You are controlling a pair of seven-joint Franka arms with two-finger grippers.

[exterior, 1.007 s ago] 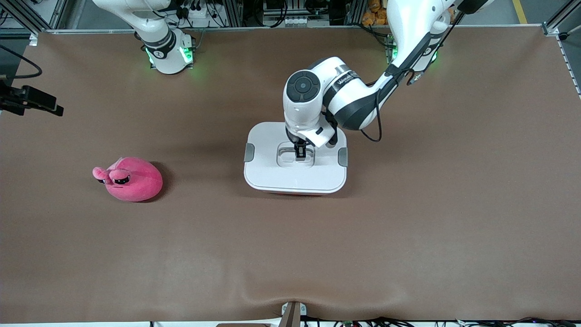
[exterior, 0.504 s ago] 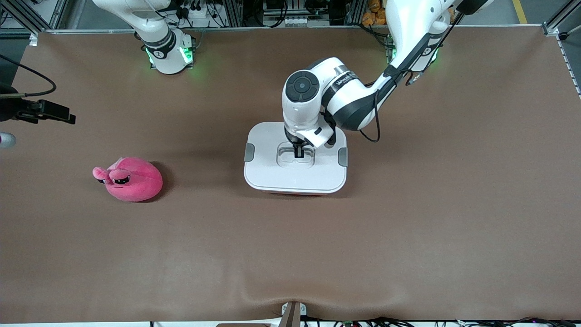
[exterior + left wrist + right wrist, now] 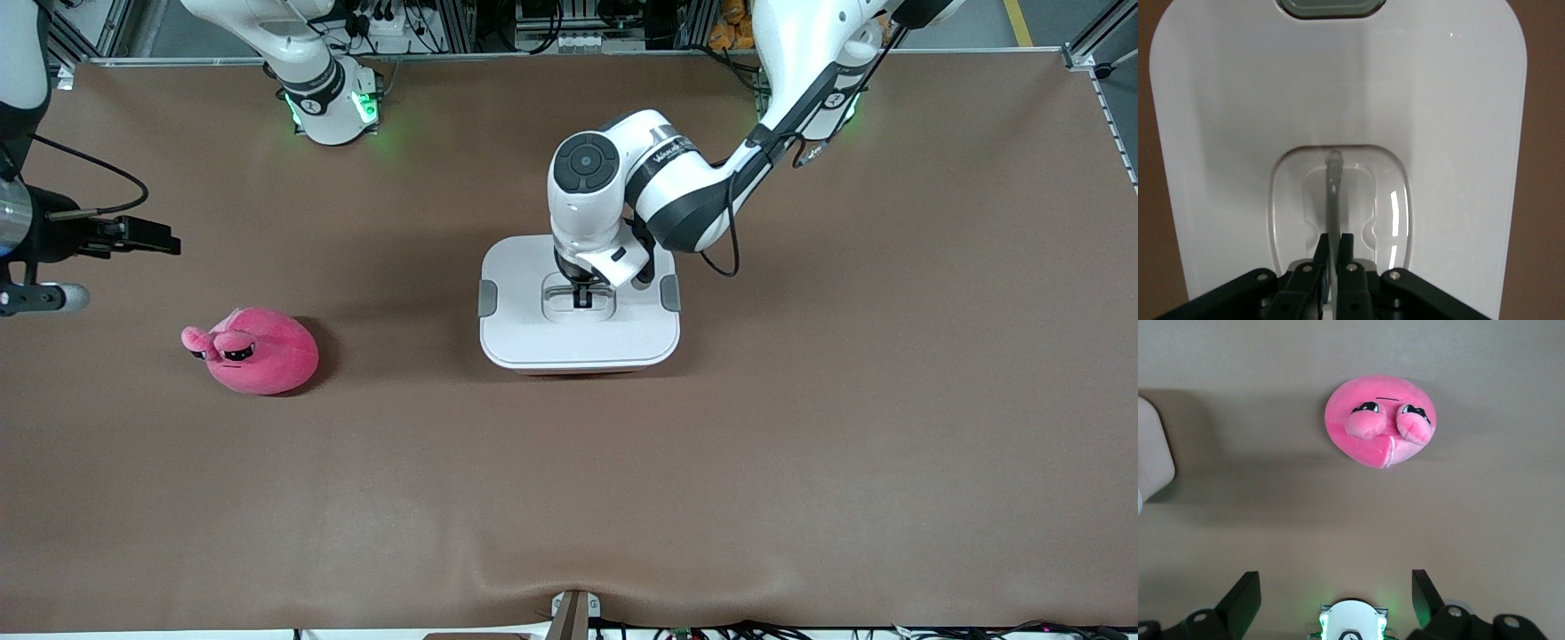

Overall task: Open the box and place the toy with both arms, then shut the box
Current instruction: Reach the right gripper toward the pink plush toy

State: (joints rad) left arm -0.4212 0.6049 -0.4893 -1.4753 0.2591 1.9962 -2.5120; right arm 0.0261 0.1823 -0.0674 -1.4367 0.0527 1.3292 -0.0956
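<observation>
On one box (image 3: 580, 342), left gripper (image 3: 1333, 250) jaws clench its handle (image 3: 1333, 200); right gripper (image 3: 1336, 590) jaws gape above one toy (image 3: 258, 350).

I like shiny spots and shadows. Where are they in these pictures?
Left wrist view: bright streaks of glare on the glossy white plastic lid. Front view: the round pink plush toy casts a soft dark shadow on the brown table. Right wrist view: a blurry shadow beside it.
</observation>
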